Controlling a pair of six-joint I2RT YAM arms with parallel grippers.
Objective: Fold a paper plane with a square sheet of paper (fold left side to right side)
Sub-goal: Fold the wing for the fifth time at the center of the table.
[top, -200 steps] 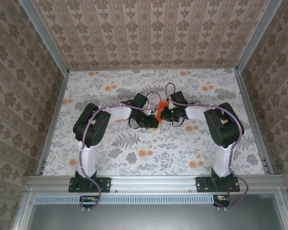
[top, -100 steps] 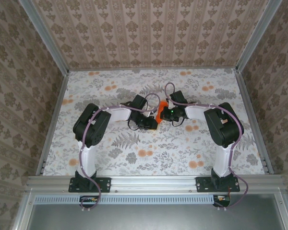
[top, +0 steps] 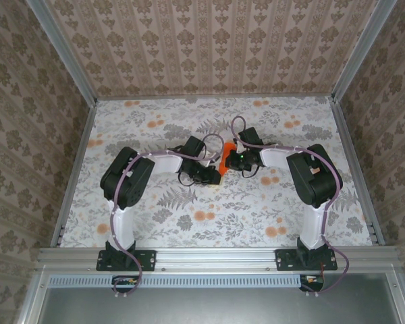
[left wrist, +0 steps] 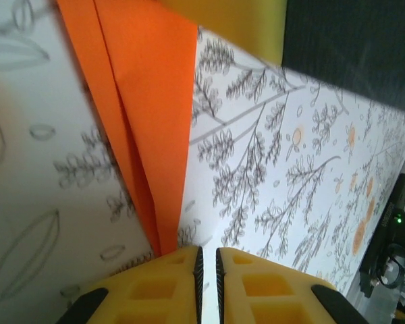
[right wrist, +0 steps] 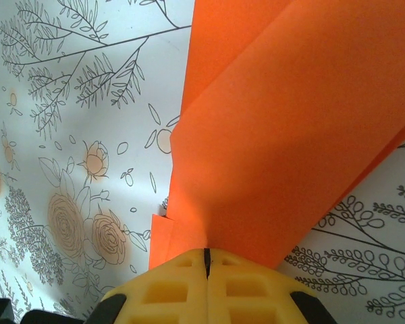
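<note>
Top view: orange paper [top: 223,156] is a small creased shape near the middle of the floral table [top: 155,223], lying nearly flat on the surface. Left gripper [top: 214,177] is at its 7 o'clock, right gripper [top: 231,160] tight against its 3 o'clock. Both wrists point in at the paper.

Left wrist: orange paper [left wrist: 148,101] comes in from 12 o'clock and tapers to a point at 6, ending at the outer edge of the left finger. Left gripper [left wrist: 206,260] jaws are nearly together. There's a thin slit with table print showing through and no orange in it, so I read it as not pinching, at most touching the tip.

Right wrist: right gripper [right wrist: 206,260] is clamped flat on the orange paper [right wrist: 290,135]. Layered flaps fan out toward 1 o'clock and a small corner sticks out at 8.

Handling: the paper is light, thin and floppy between creases, stiffer along fold lines, and it tears or crumples under a hard pull. Pads will likely slide on a single ply, so pinch at a creased edge or multi-layer corner. Hold one end, move the other slowly, and press the fold against the table.
</note>
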